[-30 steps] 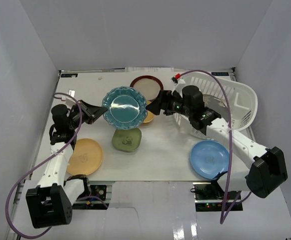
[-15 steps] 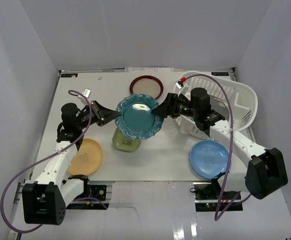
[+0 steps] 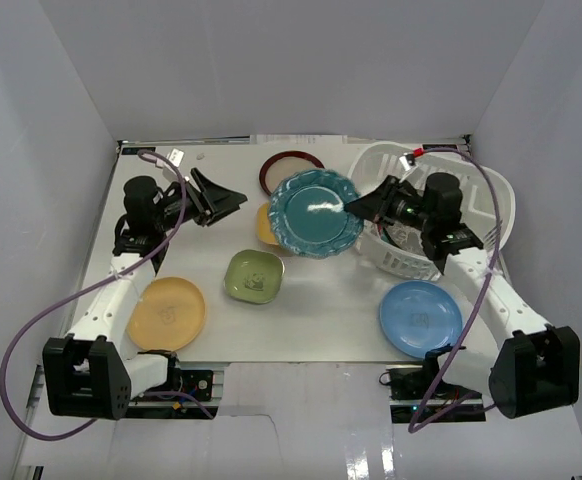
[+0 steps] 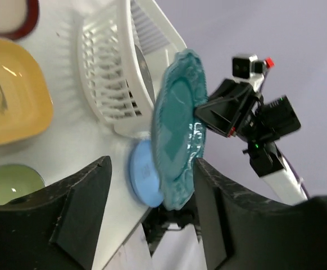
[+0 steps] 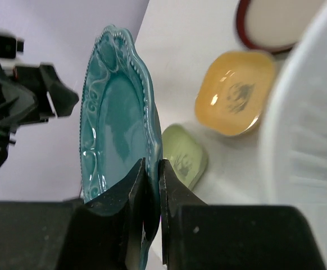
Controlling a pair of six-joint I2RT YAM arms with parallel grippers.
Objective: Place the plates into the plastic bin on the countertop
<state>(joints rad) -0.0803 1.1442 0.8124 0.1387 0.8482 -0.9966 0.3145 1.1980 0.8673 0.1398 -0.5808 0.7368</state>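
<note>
Teal plate (image 3: 316, 212) has left the left fingers (image 3: 229, 203), now spread open and empty. Right fingers (image 3: 363, 207) clamp its rim, holding it above the table (image 3: 321, 310) just beside the bin (image 3: 491, 195). Bin holds a grey plate (image 4: 143, 63).

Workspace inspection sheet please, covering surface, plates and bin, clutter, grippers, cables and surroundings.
Surface: white countertop, flat, with plates lying on it.
Job's things: teal plate held tilted off the surface, beside the plastic bin, not in it. Blue plate, round yellow plate, green square dish, yellow square dish and dark-red rimmed plate lie on the countertop.
Clutter: nothing seen.
Grippers: right gripper shut on the teal plate's rim; left gripper open, empty.
Cables: purple cables loop off both arms, the right one above the bin.
Surroundings: white walls.
</note>
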